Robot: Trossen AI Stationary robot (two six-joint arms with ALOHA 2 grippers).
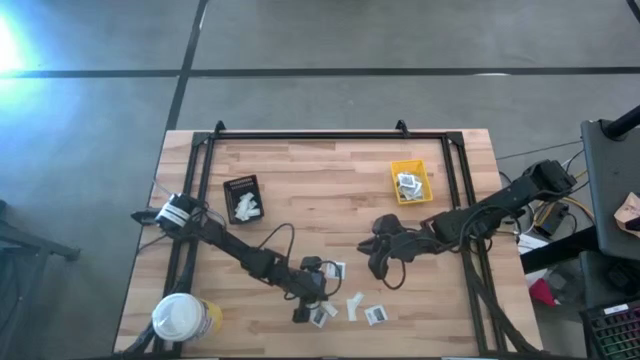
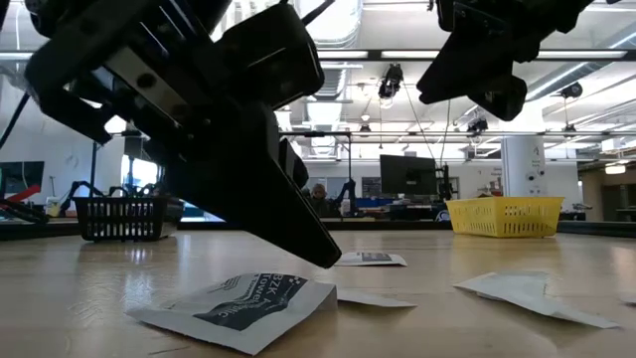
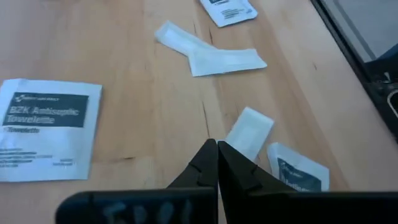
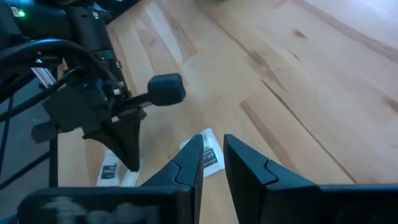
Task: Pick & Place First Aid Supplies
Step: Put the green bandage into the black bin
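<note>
Jaws pinched together, left gripper [image 3: 217, 149] angles down — over packets [image 3: 247, 134].

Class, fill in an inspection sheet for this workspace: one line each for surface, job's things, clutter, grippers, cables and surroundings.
Surface: wooden table, black-framed.
Job's things: packets loose near the front edge; more in the yellow bin and black tray.
Clutter: white-lidded tub at the front left corner.
Grippers: left gripper shut, down among the loose packets; right gripper raised mid-table, fingers slightly apart, holding nothing visible.
Cables: wires along both arms; a tangle beside the table's right edge.
Surroundings: grey floor; workshop with monitor behind.
</note>
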